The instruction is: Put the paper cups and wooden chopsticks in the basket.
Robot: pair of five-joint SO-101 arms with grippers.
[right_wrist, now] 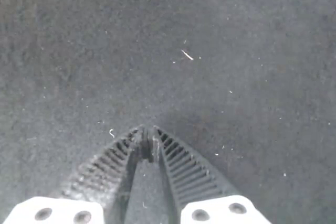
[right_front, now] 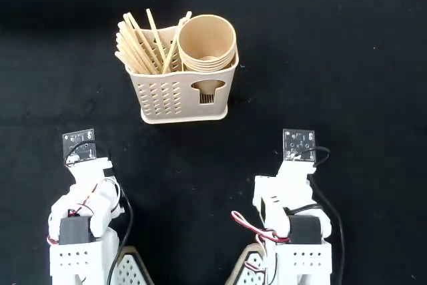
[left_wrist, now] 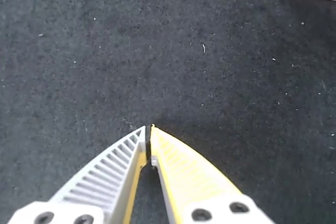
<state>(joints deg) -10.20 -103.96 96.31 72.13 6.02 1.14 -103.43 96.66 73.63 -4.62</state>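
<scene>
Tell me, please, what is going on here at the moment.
Nothing is being handled right now. The paper cups, stacked, and the wooden chopsticks stand in the basket on the black table. The left gripper and the right gripper are both shut and empty, over the table, apart from the basket.

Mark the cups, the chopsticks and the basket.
cups (right_front: 208, 39): high view, inside wall of the top cup.
chopsticks (right_front: 137, 50): high view, middle of the bundle.
basket (right_front: 167, 97): high view, perforated front wall.
</scene>
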